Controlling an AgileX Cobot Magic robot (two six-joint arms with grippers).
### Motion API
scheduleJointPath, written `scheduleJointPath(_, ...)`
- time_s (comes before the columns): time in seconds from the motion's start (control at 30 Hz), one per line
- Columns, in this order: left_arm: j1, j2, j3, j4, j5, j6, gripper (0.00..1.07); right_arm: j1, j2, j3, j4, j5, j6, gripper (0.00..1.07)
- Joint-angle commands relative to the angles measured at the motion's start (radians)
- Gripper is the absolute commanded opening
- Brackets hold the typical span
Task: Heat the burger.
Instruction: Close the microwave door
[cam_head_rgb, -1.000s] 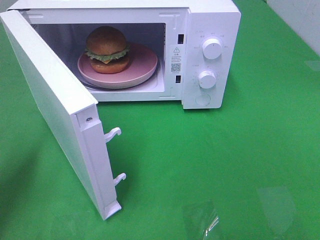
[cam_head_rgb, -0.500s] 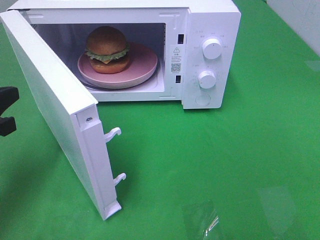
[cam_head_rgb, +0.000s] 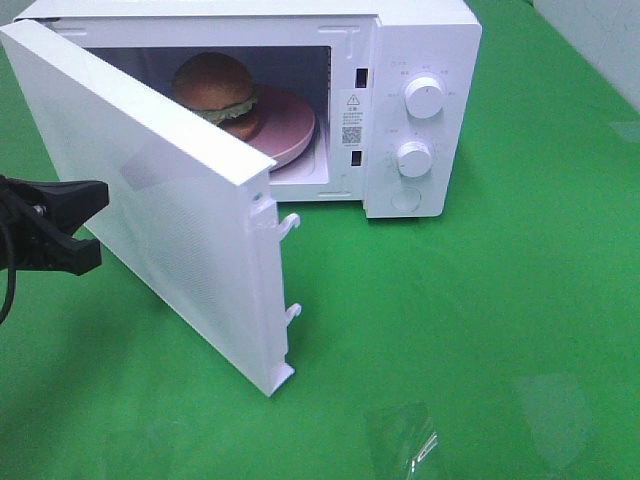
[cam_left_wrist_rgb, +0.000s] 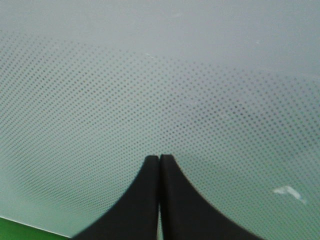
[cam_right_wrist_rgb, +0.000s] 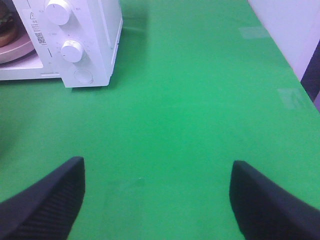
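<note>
The burger (cam_head_rgb: 212, 85) sits on a pink plate (cam_head_rgb: 292, 125) inside the white microwave (cam_head_rgb: 420, 40). The half-swung door (cam_head_rgb: 170, 230) hides part of both. My left gripper (cam_head_rgb: 90, 225) is at the door's outer face on the left. In the left wrist view it (cam_left_wrist_rgb: 159, 159) is shut and empty, tips close against the dotted door panel (cam_left_wrist_rgb: 160, 75). My right gripper (cam_right_wrist_rgb: 157, 200) is open and empty over bare green table, well away from the microwave's control panel (cam_right_wrist_rgb: 75, 45). A sliver of the burger (cam_right_wrist_rgb: 6, 25) and the plate (cam_right_wrist_rgb: 15, 47) shows there.
Two white knobs (cam_head_rgb: 425, 97) (cam_head_rgb: 414, 158) and a round button (cam_head_rgb: 405, 200) are on the microwave's right panel. The door's latch hooks (cam_head_rgb: 290, 222) stick out from its free edge. The green table (cam_head_rgb: 480, 320) spreads in front and to the right.
My left gripper has come in from the left edge to the door's outer face. The door has swung partway toward the microwave, now hiding part of the burger and plate.
</note>
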Motion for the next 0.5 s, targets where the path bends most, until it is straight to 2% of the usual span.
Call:
scheduleJointPath(0.03, -0.027, 0.009, -0.028, -0.026, -0.01, 0.008, 0.0, -0.005, -0.029, 0.003, 0.005, -0.005, 0.012, 0.76)
scheduleJointPath(0.27, -0.111, 0.06, -0.098, -0.105, 0.0, 0.008, 0.0, -0.005, -0.029, 0.003, 0.005, -0.005, 0.012, 0.76)
scheduleJointPath(0.5, -0.152, 0.101, -0.141, -0.152, 0.005, 0.008, 0.0, -0.005, -0.029, 0.003, 0.005, -0.005, 0.012, 0.76)
